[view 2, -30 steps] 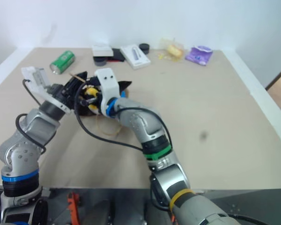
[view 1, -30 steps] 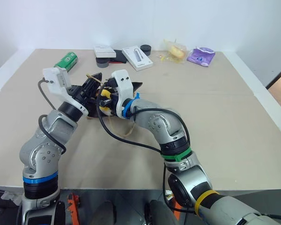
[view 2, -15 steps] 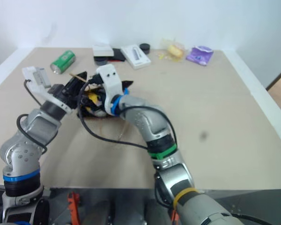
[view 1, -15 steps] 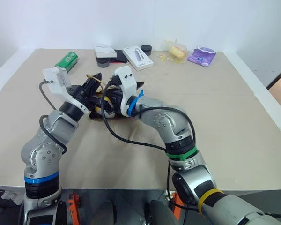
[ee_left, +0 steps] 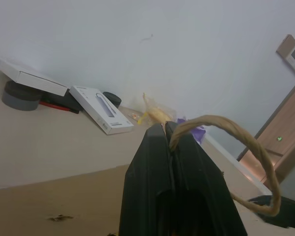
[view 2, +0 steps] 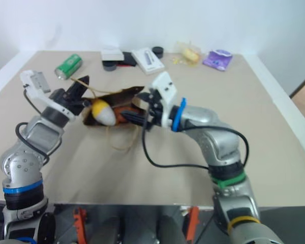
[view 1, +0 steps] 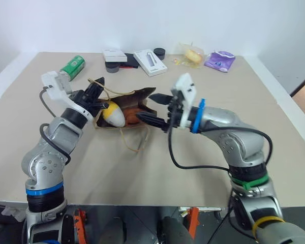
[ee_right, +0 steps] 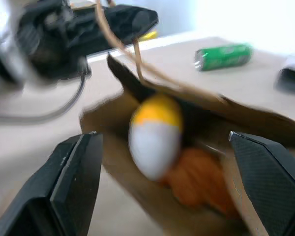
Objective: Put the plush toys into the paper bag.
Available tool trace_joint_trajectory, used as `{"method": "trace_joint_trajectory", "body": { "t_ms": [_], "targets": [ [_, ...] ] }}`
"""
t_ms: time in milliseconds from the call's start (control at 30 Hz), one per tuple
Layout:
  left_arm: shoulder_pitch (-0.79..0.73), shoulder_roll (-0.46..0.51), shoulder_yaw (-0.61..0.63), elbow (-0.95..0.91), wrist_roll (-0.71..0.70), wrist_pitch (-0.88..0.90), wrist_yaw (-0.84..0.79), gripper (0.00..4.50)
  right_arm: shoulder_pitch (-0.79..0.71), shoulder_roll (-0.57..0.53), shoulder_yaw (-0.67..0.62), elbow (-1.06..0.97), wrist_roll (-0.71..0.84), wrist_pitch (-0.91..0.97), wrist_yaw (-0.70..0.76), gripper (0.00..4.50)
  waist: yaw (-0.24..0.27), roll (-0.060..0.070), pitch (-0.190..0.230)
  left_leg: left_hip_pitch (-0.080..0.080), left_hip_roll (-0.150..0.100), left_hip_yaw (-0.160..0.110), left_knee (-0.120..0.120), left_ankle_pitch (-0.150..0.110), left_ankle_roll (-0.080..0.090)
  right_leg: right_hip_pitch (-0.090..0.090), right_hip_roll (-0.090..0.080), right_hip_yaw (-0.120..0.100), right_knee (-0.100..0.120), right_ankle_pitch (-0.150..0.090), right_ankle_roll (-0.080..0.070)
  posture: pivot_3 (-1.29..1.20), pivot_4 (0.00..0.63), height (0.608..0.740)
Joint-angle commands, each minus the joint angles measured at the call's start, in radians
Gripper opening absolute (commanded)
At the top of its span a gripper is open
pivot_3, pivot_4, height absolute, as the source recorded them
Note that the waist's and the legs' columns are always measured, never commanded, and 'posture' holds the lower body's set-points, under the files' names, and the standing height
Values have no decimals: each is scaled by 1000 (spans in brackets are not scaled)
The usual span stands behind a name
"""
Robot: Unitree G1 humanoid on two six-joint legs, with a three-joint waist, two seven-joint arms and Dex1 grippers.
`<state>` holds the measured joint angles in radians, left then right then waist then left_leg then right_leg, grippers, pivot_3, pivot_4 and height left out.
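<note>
Left eye view, nearest first: the right gripper [view 1: 155, 109] hangs with fingers spread and empty just off the paper bag [view 1: 137, 96], whose mouth faces up toward the camera. Inside that mouth lie both plush toys, the yellow-and-white egg ball [view 1: 113, 114] and beside it the brown gingerbread figure [view 1: 133, 116], so I judge the task all but finished. At nine o'clock the left gripper [view 1: 94, 91] is pinched tight on a cord handle [ee_left: 246, 147], holding the bag open.
</note>
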<state>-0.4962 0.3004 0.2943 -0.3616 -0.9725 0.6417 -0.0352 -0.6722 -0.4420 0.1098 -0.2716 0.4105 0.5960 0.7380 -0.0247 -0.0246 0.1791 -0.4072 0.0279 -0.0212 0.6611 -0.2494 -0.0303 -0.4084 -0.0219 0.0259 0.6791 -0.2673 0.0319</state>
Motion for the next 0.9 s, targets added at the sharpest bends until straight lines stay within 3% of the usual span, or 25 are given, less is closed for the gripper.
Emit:
{"method": "trace_joint_trajectory", "body": {
  "t_ms": [33, 167, 300, 400, 567, 633, 733, 800, 900],
  "targets": [
    [-22, 10, 17, -15, -16, -1, -2, 0, 69, -72, 30, -29, -170, -349, 57, 4433, -5, 0, 0, 0, 0, 0, 0, 0, 0, 0, 0, 0, 0, 0, 0, 0, 150, 740],
    [-26, 9, 16, -7, -21, -3, -1, 0, 139, -170, 116, 97, -434, -763, 40, 4433, -5, -1, 0, 1, 1, 0, -1, 2, -3, 0, 1, 0, 0, 0, -1, 0, 150, 740],
    [-32, 10, 16, 1, -25, -3, -3, 0, 157, -216, 214, 266, -769, -1223, -142, 4433, -4, -2, 1, 2, 0, 1, -1, 3, -6, 1, 1, 0, 0, 1, -1, 0, 150, 740],
    [-35, 11, 21, 5, -30, -2, -2, 0, 159, -181, 229, 346, -870, -1344, -263, 4433, -4, -3, 2, 2, 1, 1, -1, 6, -10, 1, 1, 0, 0, 1, -1, 0, 150, 740],
    [-31, 13, 22, 3, -34, -1, 2, 0, 126, -88, 228, 379, -919, -1380, -370, 4433, -3, -4, 2, 2, 1, 0, -3, 11, -19, 1, 1, 0, 1, 2, -2, 0, 150, 740],
    [-30, 15, 22, 2, -34, 0, 1, 0, 108, -63, 223, 380, -920, -1373, -381, 3914, -2, -4, 2, 3, 1, -1, -4, 12, -20, 1, 1, 0, 1, 2, -3, 0, 150, 740],
    [-31, 17, 27, 7, -34, -2, 1, 0, 92, -50, 217, 388, -919, -1361, -381, 2595, 2, -4, 2, 3, 1, -2, -4, 12, -19, 1, 1, -1, 1, 3, -4, 0, 150, 740],
    [-30, 17, 30, 9, -33, -3, 3, 0, 86, -44, 203, 387, -896, -1347, -386, 2332, 3, -4, 2, 3, 1, -3, -4, 12, -17, 1, 1, -2, 1, 4, -4, 0, 150, 740],
    [-33, 16, 40, 11, -36, -2, 11, 0, 67, -44, 171, 368, -849, -1320, -386, 626, 3, -4, 2, 2, 1, -4, -4, 12, -16, 2, 1, -3, 1, 4, -4, 0, 150, 740]
  ]
}}
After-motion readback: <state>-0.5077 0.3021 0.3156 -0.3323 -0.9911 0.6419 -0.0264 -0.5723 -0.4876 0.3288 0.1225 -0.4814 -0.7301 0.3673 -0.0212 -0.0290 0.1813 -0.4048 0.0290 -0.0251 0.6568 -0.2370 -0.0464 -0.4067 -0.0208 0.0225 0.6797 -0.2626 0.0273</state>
